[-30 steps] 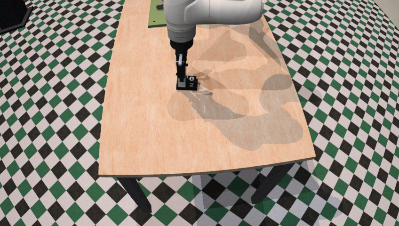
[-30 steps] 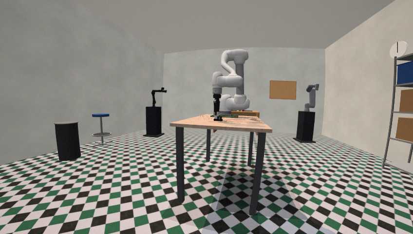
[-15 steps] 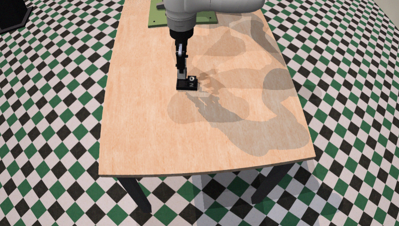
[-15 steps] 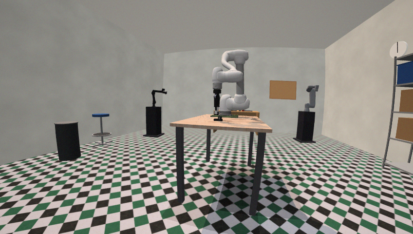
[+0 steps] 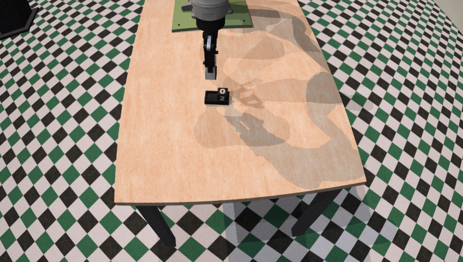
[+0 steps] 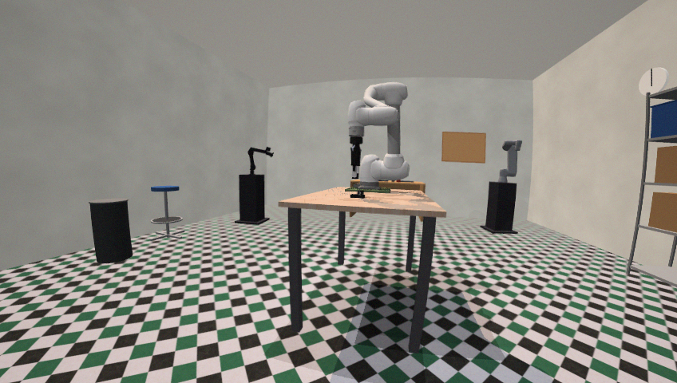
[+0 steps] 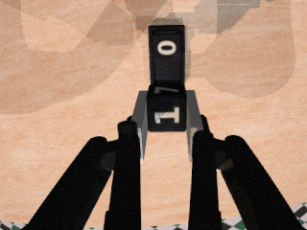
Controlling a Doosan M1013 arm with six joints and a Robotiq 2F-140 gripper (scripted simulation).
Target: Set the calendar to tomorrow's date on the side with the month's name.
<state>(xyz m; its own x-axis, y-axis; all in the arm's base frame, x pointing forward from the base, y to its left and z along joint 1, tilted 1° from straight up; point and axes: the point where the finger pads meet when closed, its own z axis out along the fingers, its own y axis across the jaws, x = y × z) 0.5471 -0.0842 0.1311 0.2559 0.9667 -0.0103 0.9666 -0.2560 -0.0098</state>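
My gripper point(image 5: 211, 75) point(image 6: 354, 164) point(image 7: 167, 104) hangs above the table, behind the black calendar tray point(image 5: 211, 101) point(image 6: 360, 196). It is shut on a black cube point(image 5: 211, 69) point(image 7: 168, 115) whose face toward the wrist camera shows a 1. The other black cube point(image 5: 222, 93) point(image 7: 168, 54) stands in the tray's right half, with 0 on top and 2 on its front face. The tray's left half holds no cube. In the wrist view the held cube hides only the tray's near end.
The arm's green base plate point(image 5: 182, 19) lies at the table's far end. The wooden table point(image 5: 162, 155) point(image 6: 403, 204) carries nothing else. A black pedestal, a stool, other arms on stands and a shelf stand well away on the floor.
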